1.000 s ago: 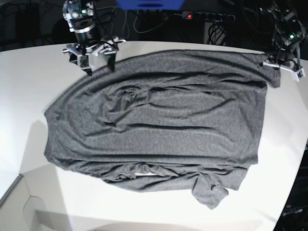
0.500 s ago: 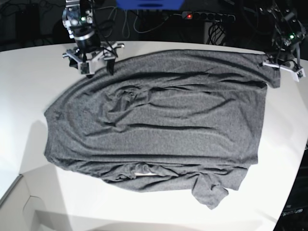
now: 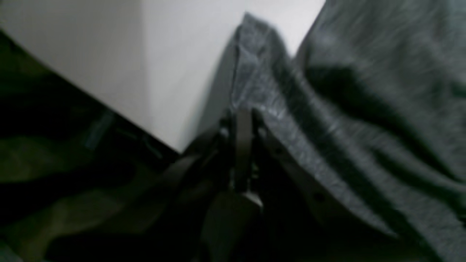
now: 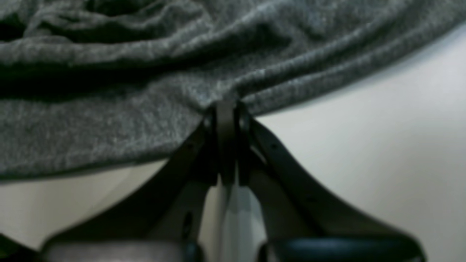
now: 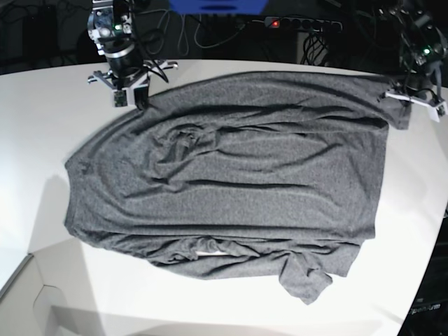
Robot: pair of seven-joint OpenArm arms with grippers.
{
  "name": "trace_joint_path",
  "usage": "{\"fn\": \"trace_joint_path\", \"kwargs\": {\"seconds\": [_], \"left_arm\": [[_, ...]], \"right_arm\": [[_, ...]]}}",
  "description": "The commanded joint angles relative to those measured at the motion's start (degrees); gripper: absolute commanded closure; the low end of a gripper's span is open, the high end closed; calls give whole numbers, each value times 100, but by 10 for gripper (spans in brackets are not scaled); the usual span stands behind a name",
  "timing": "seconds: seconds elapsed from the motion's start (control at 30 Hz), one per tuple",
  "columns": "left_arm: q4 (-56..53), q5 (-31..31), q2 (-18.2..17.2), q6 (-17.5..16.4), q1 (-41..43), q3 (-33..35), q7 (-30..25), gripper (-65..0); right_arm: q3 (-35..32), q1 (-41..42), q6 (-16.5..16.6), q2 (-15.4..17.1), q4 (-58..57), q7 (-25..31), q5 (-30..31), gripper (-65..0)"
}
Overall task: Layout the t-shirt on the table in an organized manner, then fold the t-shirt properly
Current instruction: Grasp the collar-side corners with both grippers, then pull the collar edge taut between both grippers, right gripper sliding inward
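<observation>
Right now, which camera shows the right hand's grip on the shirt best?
The right wrist view: the right hand pinches the t-shirt edge, shut. The base view shows it small; the left wrist view shows only the left hand.

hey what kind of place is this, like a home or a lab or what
Probably a robotics lab or test workspace, not a home. A grey t-shirt lies spread on a big bare white table, two robot arms hold its far edge, and behind the table there is a power strip with tangled cables.
</observation>
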Motion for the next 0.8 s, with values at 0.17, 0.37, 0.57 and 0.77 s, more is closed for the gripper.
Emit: {"fn": "trace_joint_path", "kwargs": {"seconds": [0.17, 0.37, 0.57, 0.77], "left_arm": [[622, -21, 49, -3, 96, -30, -80, 0], [710, -21, 49, -3, 114, -39, -80, 0], [710, -21, 49, -3, 114, -39, -80, 0], [710, -21, 49, -3, -9, -39, -80, 0]], "right_arm": [[17, -178, -12, 81, 761, -15, 12, 0], [360, -160, -3, 46, 1306, -15, 30, 0], [483, -125, -3, 72, 1438, -6, 30, 0], [491, 77, -3, 72, 1447, -6, 30, 0]]}}
